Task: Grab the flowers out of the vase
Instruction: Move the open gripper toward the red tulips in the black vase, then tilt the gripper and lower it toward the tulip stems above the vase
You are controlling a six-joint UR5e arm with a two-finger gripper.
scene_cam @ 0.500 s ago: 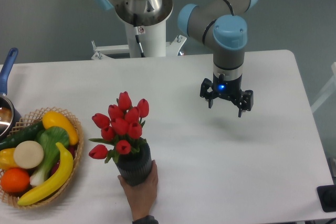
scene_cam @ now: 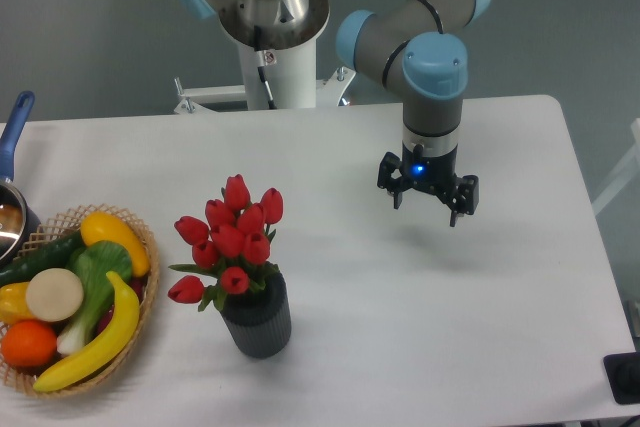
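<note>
Gone is the hand steadying the ribbed vase; end effector hangs spread, empty.

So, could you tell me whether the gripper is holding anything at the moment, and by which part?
Nothing is held. The gripper hangs open above bare table, apart from the flowers, which stand in the vase.
</note>
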